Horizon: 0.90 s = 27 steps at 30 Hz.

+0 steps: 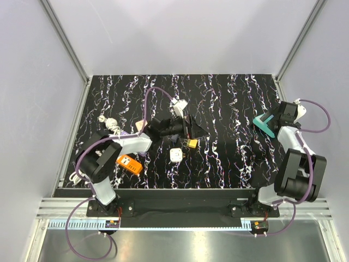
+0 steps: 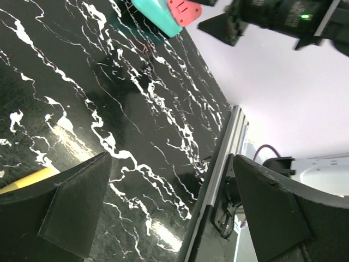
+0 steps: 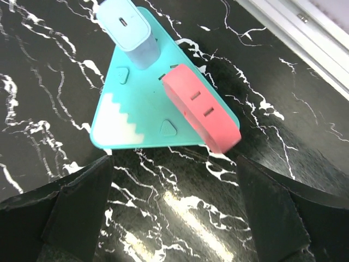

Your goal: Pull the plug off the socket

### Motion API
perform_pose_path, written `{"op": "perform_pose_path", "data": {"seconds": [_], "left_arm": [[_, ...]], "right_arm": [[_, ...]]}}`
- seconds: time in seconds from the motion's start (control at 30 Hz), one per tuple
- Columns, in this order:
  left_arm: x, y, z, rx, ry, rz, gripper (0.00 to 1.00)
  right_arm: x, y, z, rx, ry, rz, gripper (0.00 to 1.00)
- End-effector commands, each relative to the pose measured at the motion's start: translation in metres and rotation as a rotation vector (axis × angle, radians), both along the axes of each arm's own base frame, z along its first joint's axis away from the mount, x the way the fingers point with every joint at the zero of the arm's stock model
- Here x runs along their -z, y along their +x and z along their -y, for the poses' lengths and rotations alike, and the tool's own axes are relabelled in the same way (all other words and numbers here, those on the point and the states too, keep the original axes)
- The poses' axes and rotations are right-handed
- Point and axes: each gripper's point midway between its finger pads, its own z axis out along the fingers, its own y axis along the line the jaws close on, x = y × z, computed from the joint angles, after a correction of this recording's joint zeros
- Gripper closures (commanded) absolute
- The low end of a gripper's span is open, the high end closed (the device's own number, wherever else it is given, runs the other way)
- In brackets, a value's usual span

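Find the teal socket high in the right wrist view, just above the right gripper, spread wide and holding nothing. On it, see the pink plug, lying long from upper left to lower right, slots facing the camera, and the blue plug at the top corner. Skip the left gripper, wide too, empty, well apart, mid-frame in the top view.

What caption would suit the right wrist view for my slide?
The open right pincer faces a teal triangular socket holding a pale blue plug and a pink adapter.
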Motion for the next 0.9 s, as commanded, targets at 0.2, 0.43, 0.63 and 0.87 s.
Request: {"op": "perform_pose_path", "data": {"seconds": [0.2, 0.43, 0.63, 0.87], "left_arm": [[-0.016, 0.043, 0.003, 0.02, -0.005, 0.216, 0.01], [0.012, 0.046, -0.01, 0.061, -0.043, 0.221, 0.01], [0.015, 0.042, -0.008, 0.085, -0.068, 0.221, 0.01], [0.018, 0.041, -0.01, 0.078, -0.064, 0.226, 0.01]], "right_arm": [[-0.013, 0.007, 0.014, 0.033, -0.006, 0.046, 0.0], [-0.003, 0.0, 0.031, 0.098, -0.069, 0.001, 0.0], [0.007, 0.02, 0.039, 0.07, -0.093, 0.015, 0.0], [0.004, 0.054, 0.035, -0.005, -0.073, 0.113, 0.0]]}}
